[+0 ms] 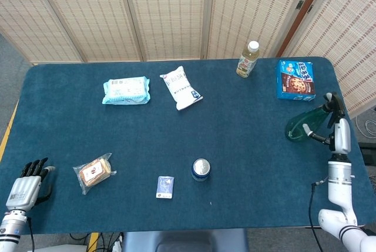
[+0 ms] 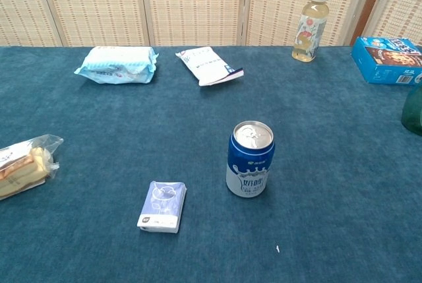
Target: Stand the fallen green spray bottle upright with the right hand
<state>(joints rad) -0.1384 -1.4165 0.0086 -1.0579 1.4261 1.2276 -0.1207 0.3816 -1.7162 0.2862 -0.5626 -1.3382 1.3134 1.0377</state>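
The green spray bottle (image 1: 301, 124) is near the table's right edge, its wide base to the left and its neck slanting up-right toward my right hand (image 1: 337, 130). That hand grips the bottle around the neck, and one pale finger (image 1: 313, 134) reaches across the green body. The chest view shows only a dark green sliver of the bottle (image 2: 415, 108) at the right border, and neither hand. My left hand (image 1: 26, 181) rests at the table's front left corner with its fingers straight, holding nothing.
A blue cookie box (image 1: 295, 79) lies just behind the bottle, and a drink bottle (image 1: 248, 59) stands at the back. A can (image 1: 201, 169) and a small blue pack (image 1: 165, 187) are at front centre. Two white pouches (image 1: 183, 88) lie at the back left, and a wrapped snack (image 1: 94, 171) at the front left.
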